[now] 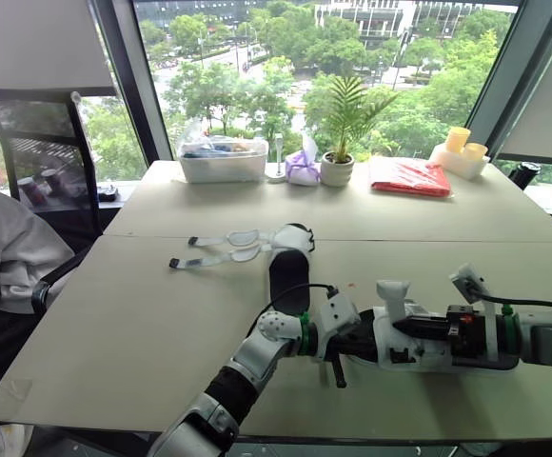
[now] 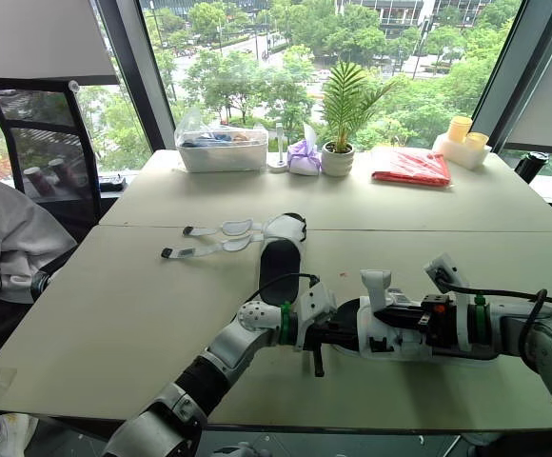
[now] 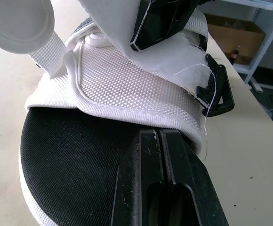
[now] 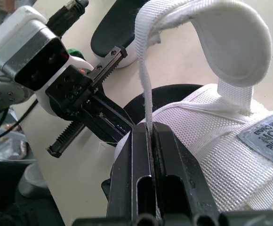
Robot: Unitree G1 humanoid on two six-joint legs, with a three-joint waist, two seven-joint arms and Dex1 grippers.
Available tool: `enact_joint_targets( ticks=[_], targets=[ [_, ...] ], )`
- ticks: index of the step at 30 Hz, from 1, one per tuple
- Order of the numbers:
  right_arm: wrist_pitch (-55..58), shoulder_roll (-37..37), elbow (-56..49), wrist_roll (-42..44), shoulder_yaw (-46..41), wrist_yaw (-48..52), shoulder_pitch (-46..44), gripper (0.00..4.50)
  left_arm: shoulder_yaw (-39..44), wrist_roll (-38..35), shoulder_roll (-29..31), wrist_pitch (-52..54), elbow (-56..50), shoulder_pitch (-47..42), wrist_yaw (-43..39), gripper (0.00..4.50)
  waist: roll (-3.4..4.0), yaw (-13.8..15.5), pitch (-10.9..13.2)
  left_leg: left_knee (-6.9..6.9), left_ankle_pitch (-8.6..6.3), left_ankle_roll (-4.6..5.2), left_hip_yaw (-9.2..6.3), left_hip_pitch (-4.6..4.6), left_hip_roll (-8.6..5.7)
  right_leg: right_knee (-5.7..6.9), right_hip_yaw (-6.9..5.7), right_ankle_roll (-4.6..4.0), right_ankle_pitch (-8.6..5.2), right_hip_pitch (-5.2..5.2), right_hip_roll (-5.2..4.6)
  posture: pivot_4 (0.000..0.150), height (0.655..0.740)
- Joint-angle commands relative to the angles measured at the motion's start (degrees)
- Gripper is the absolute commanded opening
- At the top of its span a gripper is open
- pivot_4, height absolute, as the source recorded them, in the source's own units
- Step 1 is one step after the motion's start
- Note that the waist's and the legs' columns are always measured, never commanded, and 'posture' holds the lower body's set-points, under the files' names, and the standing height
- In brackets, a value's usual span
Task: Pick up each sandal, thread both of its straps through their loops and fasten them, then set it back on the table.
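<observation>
Lying crosswise near the 6 o'clock edge of the table (image 1: 114, 324), one sandal (image 1: 411, 345) has its long axis running from 9 to 3 o'clock. It sits between the left arm (image 1: 257, 357), which reaches in from 7 o'clock, and the right arm (image 1: 533, 335), which reaches in from 3 o'clock. I cannot tell which end is the toe. The other sandal (image 1: 288, 271) lies flat nearer the middle of the table with its long axis from 12 to 6 o'clock. Its black footbed faces up and its white upper is at the 12 o'clock end. Its two loose straps (image 1: 214, 249) trail flat on the table toward 9 o'clock. A potted plant (image 1: 343, 124), a clear bin (image 1: 224, 157) and a red packet (image 1: 409, 176) stand along the 12 o'clock edge, well apart from both sandals.

From the left wrist, the left pincer (image 3: 161, 136) has its fingers pressed together. Its tips are against the hem of the sandal's white mesh upper, but whether any cloth is caught between them cannot be told. A rounded end of the black footbed faces this camera. A black buckle (image 3: 221, 96) hangs at the sandal's side.

From the right wrist, the right pincer (image 4: 149, 134) is clamped on a thin white strap (image 4: 143, 70). The strap rises out of the fingers to a padded band arching over the sandal. A grey label (image 4: 268, 136) is sewn on the mesh beside it.
</observation>
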Motion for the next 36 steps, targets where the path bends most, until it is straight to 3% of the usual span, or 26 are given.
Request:
enact_joint_targets(
  ticks=[1,14,24,36],
  targets=[
    [-6.5,-1.6,0.5,-4.4,1.3,3.2,-0.1,0.07,-0.5,0.4,-0.3,0.4,1.1,-0.6,-0.1,0.0,0.0,0.0,0.0,0.0,0.0,0.0,0.0,0.0,0.0,0.0,0.0,0.0,0.0,0.0,0.0,0.15,0.7388],
    [-13.1,-6.9,4.0,-9.2,5.2,16.0,-6.1,0.07,-0.2,0.2,0.0,0.2,1.6,-0.9,-0.3,0.0,0.0,0.0,0.0,0.02,0.0,-0.01,0.0,-0.01,0.0,0.0,0.0,0.0,0.0,-0.04,0.0,0.15,0.7388],
    [-6.4,-3.4,1.6,-4.8,3.4,13.6,-7.6,0.07,0.1,0.1,0.2,0.5,1.7,-0.9,0.1,0.0,0.0,0.0,0.0,0.01,0.0,-0.01,0.0,-0.01,0.0,0.0,0.01,0.0,0.0,-0.04,-0.01,0.15,0.7388],
    [1.6,-4.1,1.3,0.1,0.3,12.3,-7.4,0.07,-0.3,0.3,0.3,0.4,2.0,-1.1,-0.3,0.0,0.01,0.0,0.0,0.01,0.0,-0.01,0.0,-0.04,0.0,0.01,0.02,0.0,0.0,-0.07,-0.01,0.15,0.7388]
  ],
)
